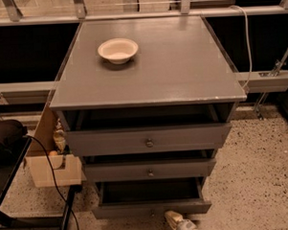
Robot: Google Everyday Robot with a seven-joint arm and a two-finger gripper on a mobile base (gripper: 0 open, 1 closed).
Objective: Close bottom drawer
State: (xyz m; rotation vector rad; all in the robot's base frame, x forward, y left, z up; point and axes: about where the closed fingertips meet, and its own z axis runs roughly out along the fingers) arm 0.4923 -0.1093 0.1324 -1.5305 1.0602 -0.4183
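Observation:
The grey cabinet (147,83) stands in the middle with three drawers, all pulled out. The bottom drawer (150,207) is the lowest and sticks out farthest, with its dark inside showing; its knob sits at the front's lower middle, partly hidden. The middle drawer (150,170) and top drawer (147,140) each show a round metal knob. My gripper (180,224) shows as a pale tip at the bottom edge, just in front of the bottom drawer's front, a little right of its middle.
A white bowl (117,50) sits on the cabinet top. A cardboard box (50,169) stands at the cabinet's left, with a black cart (7,156) and a cable beside it. Speckled floor lies to the right. A white cable hangs at back right.

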